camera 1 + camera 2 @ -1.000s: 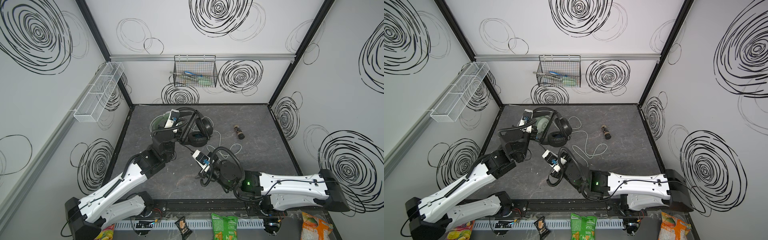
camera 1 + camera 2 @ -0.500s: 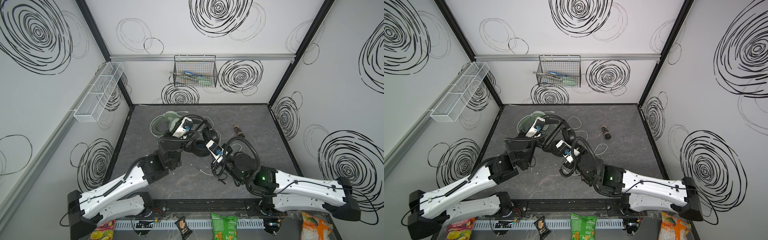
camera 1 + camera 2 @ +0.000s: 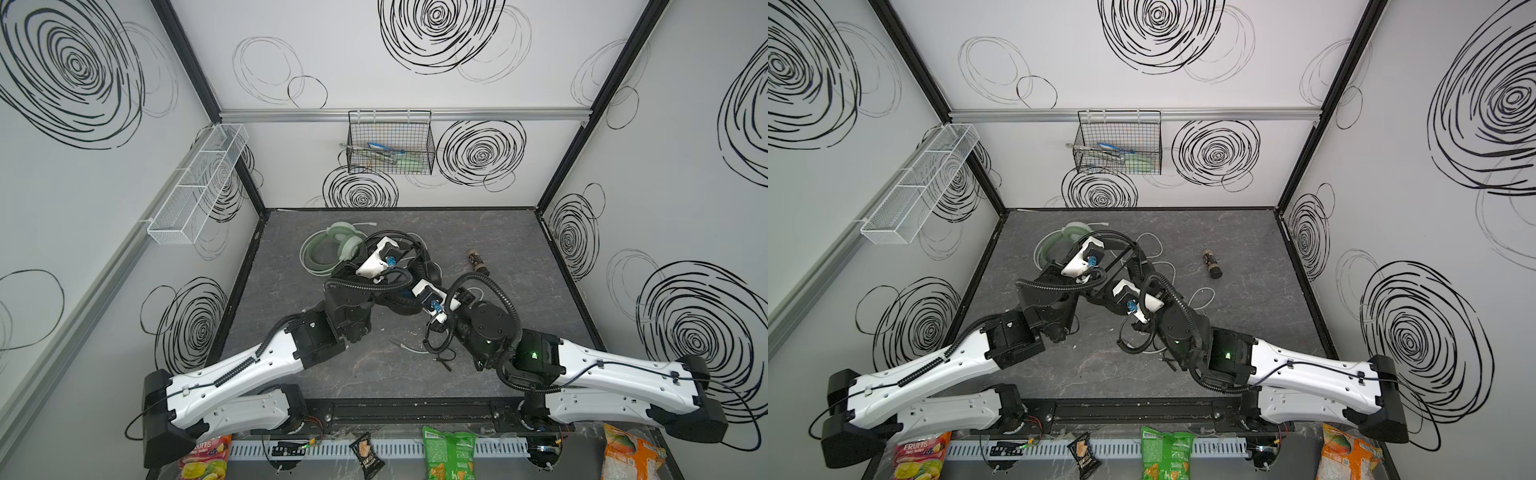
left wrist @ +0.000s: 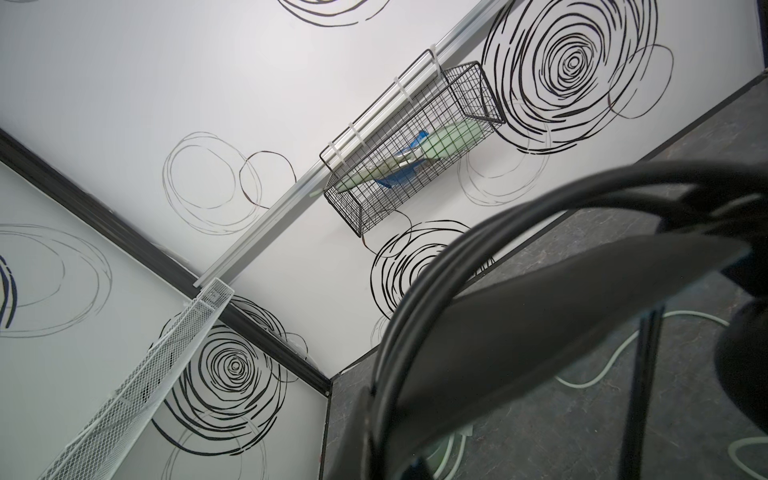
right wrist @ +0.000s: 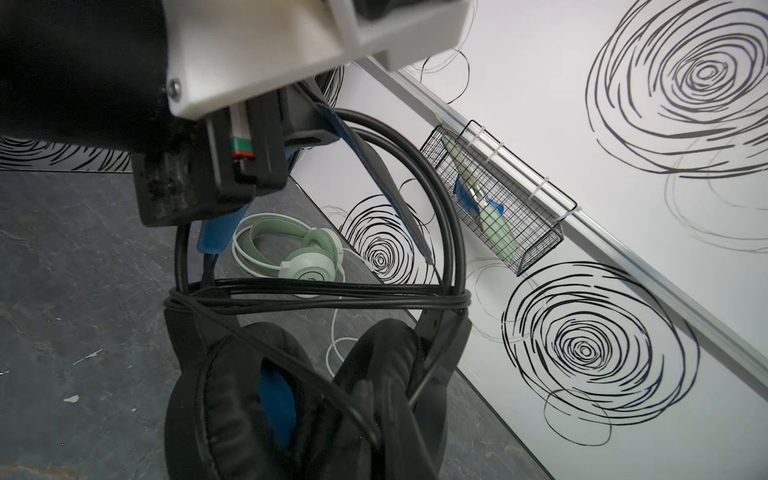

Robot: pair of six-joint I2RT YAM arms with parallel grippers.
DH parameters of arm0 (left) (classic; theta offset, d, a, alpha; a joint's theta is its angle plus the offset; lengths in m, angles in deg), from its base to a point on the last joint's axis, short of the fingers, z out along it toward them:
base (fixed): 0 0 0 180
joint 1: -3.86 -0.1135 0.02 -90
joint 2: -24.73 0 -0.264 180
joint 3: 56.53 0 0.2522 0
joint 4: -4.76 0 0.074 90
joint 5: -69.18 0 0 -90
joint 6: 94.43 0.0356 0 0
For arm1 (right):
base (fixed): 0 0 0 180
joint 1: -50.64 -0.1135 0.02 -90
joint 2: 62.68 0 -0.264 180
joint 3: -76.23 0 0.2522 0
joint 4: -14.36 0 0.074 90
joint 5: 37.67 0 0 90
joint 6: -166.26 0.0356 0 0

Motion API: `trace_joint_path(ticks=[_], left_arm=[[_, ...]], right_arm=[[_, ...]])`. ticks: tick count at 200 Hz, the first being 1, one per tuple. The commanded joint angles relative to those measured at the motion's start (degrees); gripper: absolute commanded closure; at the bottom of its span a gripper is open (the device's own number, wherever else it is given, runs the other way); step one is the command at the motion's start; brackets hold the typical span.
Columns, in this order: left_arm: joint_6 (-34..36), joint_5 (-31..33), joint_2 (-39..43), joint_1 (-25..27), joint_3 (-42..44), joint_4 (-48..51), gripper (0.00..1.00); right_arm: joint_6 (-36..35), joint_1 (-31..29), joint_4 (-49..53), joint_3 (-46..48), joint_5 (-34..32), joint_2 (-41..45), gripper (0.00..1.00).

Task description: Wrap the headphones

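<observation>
The walls are white, marked with black scribbled spirals and loops. The tabletop is dark grey, marbled with paler veins. The mint-green headset has white cup housings and a white cable. The black headset shows blue lining inside one cup; its black cable matches. The wire basket is black and the mesh shelf white. The left arm and right arm have white shells and black joints. The green snack bag and orange snack bag are noted.
</observation>
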Motion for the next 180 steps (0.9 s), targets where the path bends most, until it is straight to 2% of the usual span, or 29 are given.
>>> trace_joint_path(ticks=[1,51,109,146,180], left_arm=[[3.36,5.66,0.40,-0.57,-1.68,-2.24,1.00],[11.47,12.38,-0.60,-0.19,-0.98,-10.99,1.00],[21.86,13.84,-1.82,0.21,1.19,-19.88,1.00],[19.61,11.06,-0.73,2.12,1.09,-14.19,1.00],[14.02,9.89,-0.15,3.41,-0.20,-8.13,1.00]], right_arm=[[-2.46,0.47,-3.38,-3.89,-6.05,0.79,0.91],[-1.81,-1.68,-2.12,-4.69,-8.48,-0.09,0.91],[-2.55,-3.00,-1.22,-5.09,-12.43,0.73,0.90],[-11.49,-2.13,-4.66,-4.84,-15.83,1.71,0.86],[-16.54,0.02,-6.76,-7.95,-13.81,1.76,0.85]])
